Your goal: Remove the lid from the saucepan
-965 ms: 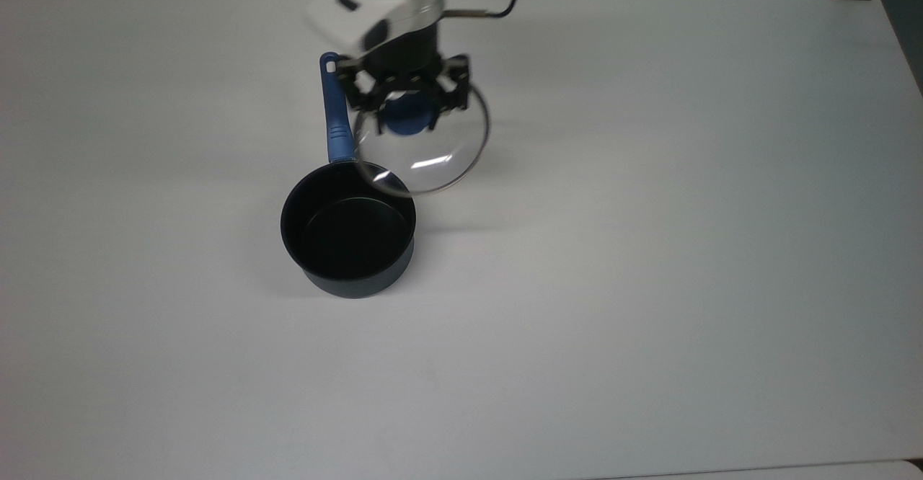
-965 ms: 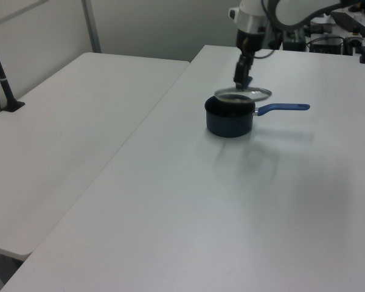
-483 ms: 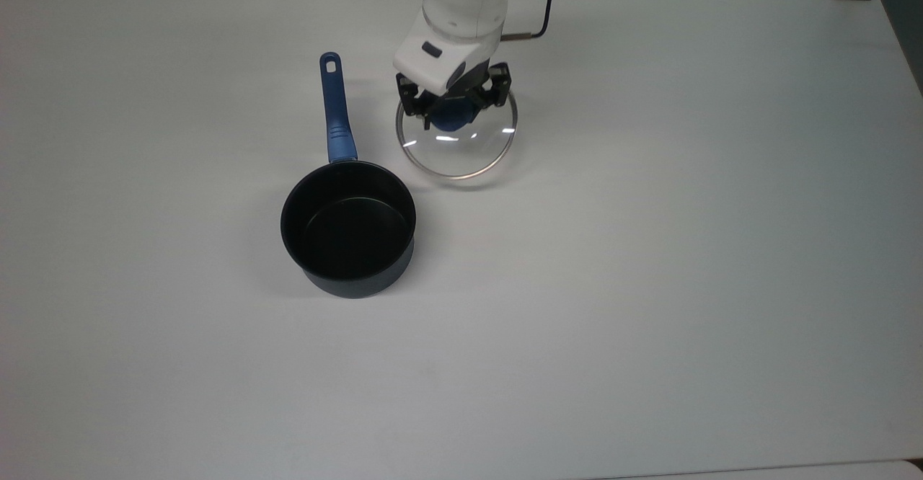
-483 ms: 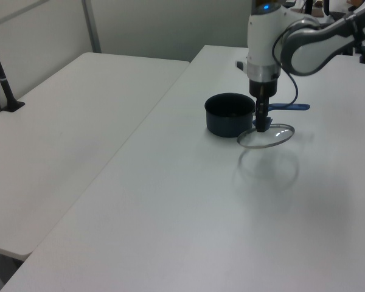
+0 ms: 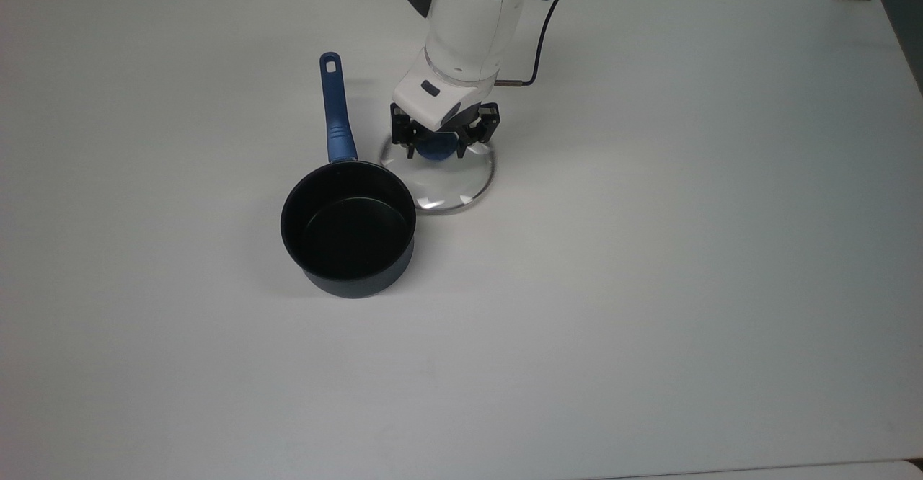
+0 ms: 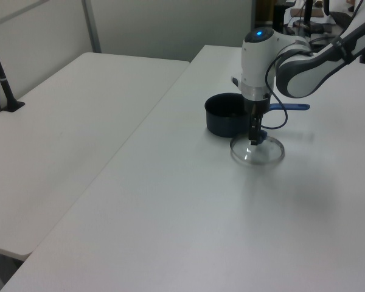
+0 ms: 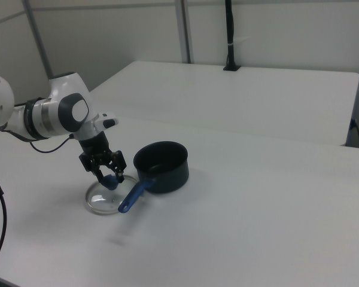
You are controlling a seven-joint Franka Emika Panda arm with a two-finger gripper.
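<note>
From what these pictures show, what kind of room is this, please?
Probably a robotics lab or office workroom, not a kitchen: plain white tables, partition walls, and a robot arm handling a saucepan and its lid with no stove nearby.

White arm (image 5: 469, 26), blue light, black cable (image 5: 537, 47), black fingers (image 5: 404, 134)

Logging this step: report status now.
Gripper around the lid's knob. Lid down on table beside saucepan. Saucepan open. Nothing in the way.
</note>
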